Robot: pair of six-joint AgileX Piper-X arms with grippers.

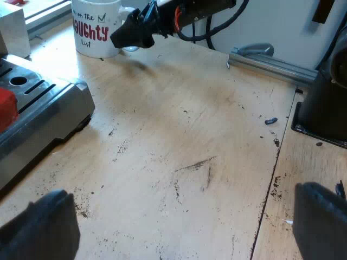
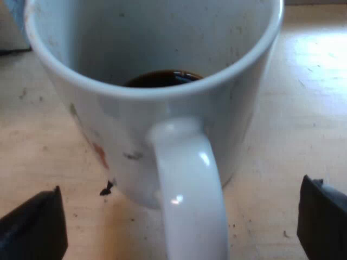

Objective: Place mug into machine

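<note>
The mug (image 1: 96, 27), white with red lettering, stands upright on the wooden table (image 1: 179, 141). It is far from the left gripper (image 1: 181, 230) and apart from the machine (image 1: 49, 108). The machine's slotted metal base lies near that gripper. A red part (image 1: 4, 111) shows on the base, and what it is cannot be told. Bare wood speckled with dark grounds (image 1: 122, 146) lies between the left gripper and the mug. A metal rail (image 1: 271, 65) lies on the far stretch of the table. A black block (image 1: 325, 103) stands near the rail, with a small dark scrap (image 1: 271, 121) on the wood close by.

The right gripper (image 1: 126, 35) is at the mug's side. Its wrist view looks down on the mug's handle (image 2: 187, 184), which points toward the camera. Dark liquid (image 2: 162, 78) sits in the bottom of the mug. The right fingers (image 2: 32, 227) are spread wide, one on each side of the handle. They do not touch it and hold nothing.

The left gripper hangs over the bare table, its fingers also spread wide and holding nothing.
</note>
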